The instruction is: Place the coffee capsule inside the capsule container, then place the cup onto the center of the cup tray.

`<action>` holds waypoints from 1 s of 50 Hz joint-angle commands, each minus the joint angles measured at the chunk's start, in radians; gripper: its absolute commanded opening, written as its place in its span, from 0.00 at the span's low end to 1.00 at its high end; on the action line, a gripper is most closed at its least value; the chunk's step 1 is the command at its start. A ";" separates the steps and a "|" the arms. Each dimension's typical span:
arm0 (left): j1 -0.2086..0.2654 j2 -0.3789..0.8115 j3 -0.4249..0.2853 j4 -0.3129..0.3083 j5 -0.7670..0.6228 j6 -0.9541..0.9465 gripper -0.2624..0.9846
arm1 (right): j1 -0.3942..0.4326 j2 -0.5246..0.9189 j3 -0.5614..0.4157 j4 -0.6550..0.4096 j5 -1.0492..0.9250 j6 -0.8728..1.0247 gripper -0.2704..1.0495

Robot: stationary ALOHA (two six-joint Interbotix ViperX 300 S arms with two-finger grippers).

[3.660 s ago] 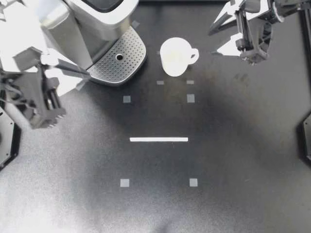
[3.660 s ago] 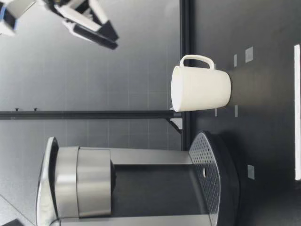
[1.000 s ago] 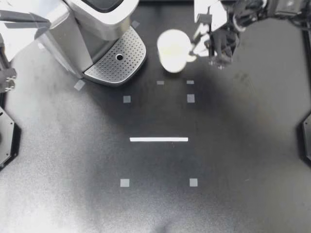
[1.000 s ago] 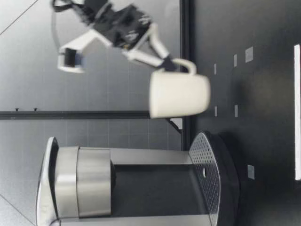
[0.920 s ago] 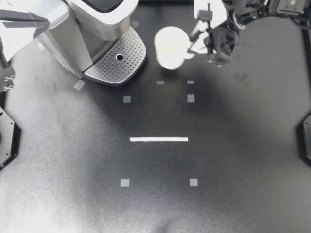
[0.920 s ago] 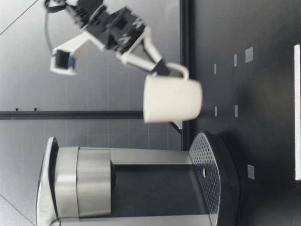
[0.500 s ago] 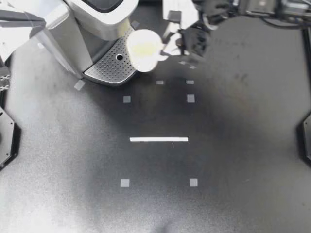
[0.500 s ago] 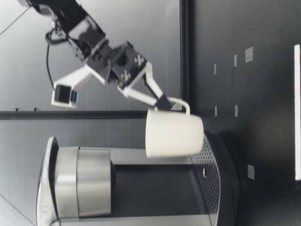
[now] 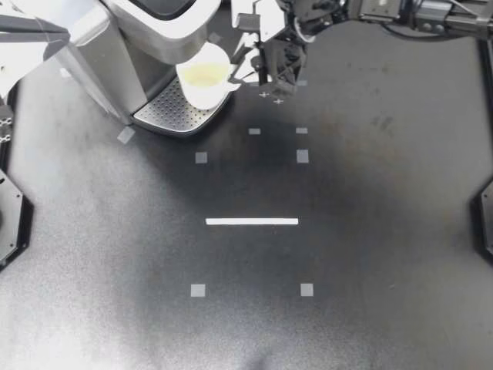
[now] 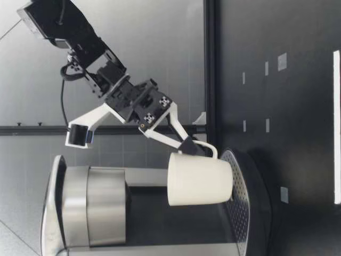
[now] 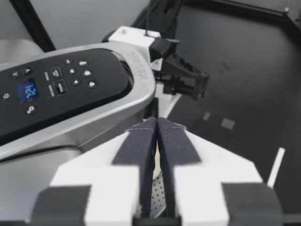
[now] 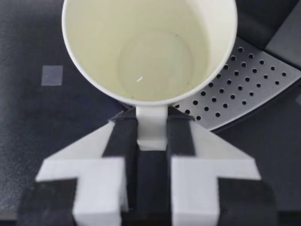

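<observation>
My right gripper [image 9: 245,75] reaches in from the back right and is shut on the handle of the white cup [image 9: 204,77]. The cup hangs upright and empty over the perforated cup tray [image 9: 166,108] of the coffee machine [image 9: 146,27]. From table height, the cup [image 10: 200,178] hangs just above the tray [image 10: 241,186], under the machine's head. In the right wrist view the handle [image 12: 151,125] sits between the fingers, with the tray [image 12: 249,89] below. My left gripper [image 11: 157,125] is shut on nothing above the machine's top. No capsule shows.
The machine's head [image 10: 101,205] overhangs the tray, close beside the cup. Its button panel [image 11: 61,84] lies under my left gripper. Small tape squares and a white strip [image 9: 252,221] mark the dark table.
My right gripper took the cup by its handle, lifted it off the table and carried it left; it now hangs lower, over the tray. The left arm rose at the table's left side.
</observation>
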 commanded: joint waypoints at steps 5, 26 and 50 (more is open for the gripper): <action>-0.003 -0.003 -0.006 0.006 -0.003 -0.002 0.32 | 0.003 -0.002 -0.051 0.002 -0.009 0.002 0.27; -0.003 -0.012 -0.002 0.006 -0.003 -0.002 0.32 | 0.020 0.026 -0.086 0.002 -0.011 -0.002 0.28; -0.003 -0.012 -0.002 0.006 -0.006 -0.005 0.32 | 0.021 0.034 -0.087 -0.002 -0.005 -0.002 0.34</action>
